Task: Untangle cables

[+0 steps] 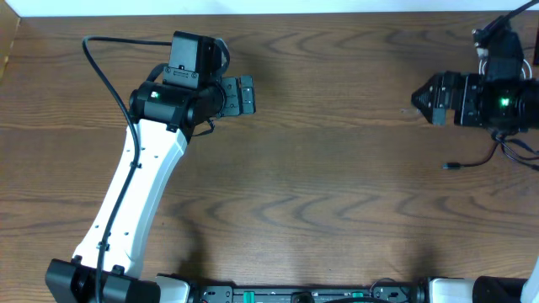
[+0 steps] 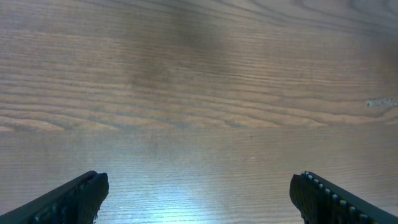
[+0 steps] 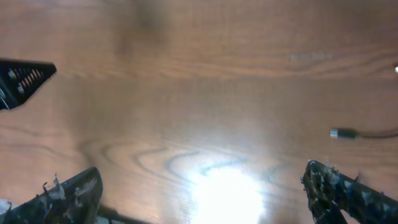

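Observation:
The black cable (image 1: pixel 472 163) lies on the table at the right. Its small plug end (image 1: pixel 450 167) points left and its cord runs under my right arm. In the right wrist view the plug (image 3: pixel 342 132) sits at the right, with the cord running off the edge. A bit of white (image 1: pixel 485 54) shows behind the right wrist; I cannot tell whether it is the white cable. My right gripper (image 1: pixel 416 98) (image 3: pixel 202 190) is open and empty, up and left of the plug. My left gripper (image 1: pixel 251 94) (image 2: pixel 199 190) is open and empty over bare wood, far left of the cables.
The wooden table (image 1: pixel 337 194) fills the overhead view. The left arm's thick black wire (image 1: pixel 105 76) loops at the upper left. The left gripper's finger (image 3: pixel 25 78) shows at the left edge of the right wrist view.

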You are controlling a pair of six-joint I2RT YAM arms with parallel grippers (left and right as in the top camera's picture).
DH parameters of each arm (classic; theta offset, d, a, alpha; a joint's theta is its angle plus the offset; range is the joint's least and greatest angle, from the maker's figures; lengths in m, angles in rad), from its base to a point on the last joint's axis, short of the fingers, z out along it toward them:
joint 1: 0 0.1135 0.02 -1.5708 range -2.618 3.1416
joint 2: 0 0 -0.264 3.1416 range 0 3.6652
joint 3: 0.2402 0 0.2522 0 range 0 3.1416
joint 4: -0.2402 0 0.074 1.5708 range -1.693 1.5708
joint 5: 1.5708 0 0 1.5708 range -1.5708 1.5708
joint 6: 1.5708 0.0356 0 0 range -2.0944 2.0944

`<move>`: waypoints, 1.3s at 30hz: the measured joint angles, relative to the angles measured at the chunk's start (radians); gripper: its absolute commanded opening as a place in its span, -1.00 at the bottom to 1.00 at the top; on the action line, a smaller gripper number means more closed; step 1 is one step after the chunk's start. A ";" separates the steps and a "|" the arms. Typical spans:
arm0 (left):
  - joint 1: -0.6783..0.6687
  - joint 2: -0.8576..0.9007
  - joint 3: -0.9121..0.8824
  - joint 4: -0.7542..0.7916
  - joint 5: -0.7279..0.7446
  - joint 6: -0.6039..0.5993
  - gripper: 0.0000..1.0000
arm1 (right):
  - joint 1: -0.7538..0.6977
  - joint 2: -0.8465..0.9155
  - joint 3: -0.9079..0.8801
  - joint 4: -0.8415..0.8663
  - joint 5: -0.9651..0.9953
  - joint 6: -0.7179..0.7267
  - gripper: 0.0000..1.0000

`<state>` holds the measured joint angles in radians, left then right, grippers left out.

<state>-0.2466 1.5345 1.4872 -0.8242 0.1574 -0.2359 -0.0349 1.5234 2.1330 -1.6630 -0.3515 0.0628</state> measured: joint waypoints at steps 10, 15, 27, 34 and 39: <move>0.000 0.000 0.000 0.000 -0.001 0.000 0.96 | 0.021 -0.049 -0.077 0.080 0.006 -0.162 0.99; 0.000 -0.001 0.000 -0.002 -0.003 0.000 0.96 | 0.024 -0.253 -0.359 0.357 0.015 -0.211 0.98; 0.000 -0.001 0.000 -0.002 -0.006 0.000 0.96 | 0.026 -0.781 -1.045 0.915 0.080 -0.194 0.99; 0.000 -0.001 0.000 -0.002 -0.006 0.000 0.96 | 0.026 -1.035 -1.377 1.220 0.137 -0.137 0.98; 0.000 -0.001 0.000 -0.002 -0.006 0.000 0.96 | 0.026 -1.170 -1.599 1.469 0.147 -0.119 0.99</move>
<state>-0.2466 1.5333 1.4872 -0.8257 0.1513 -0.2356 -0.0086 0.3531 0.5343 -0.1944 -0.2047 -0.0563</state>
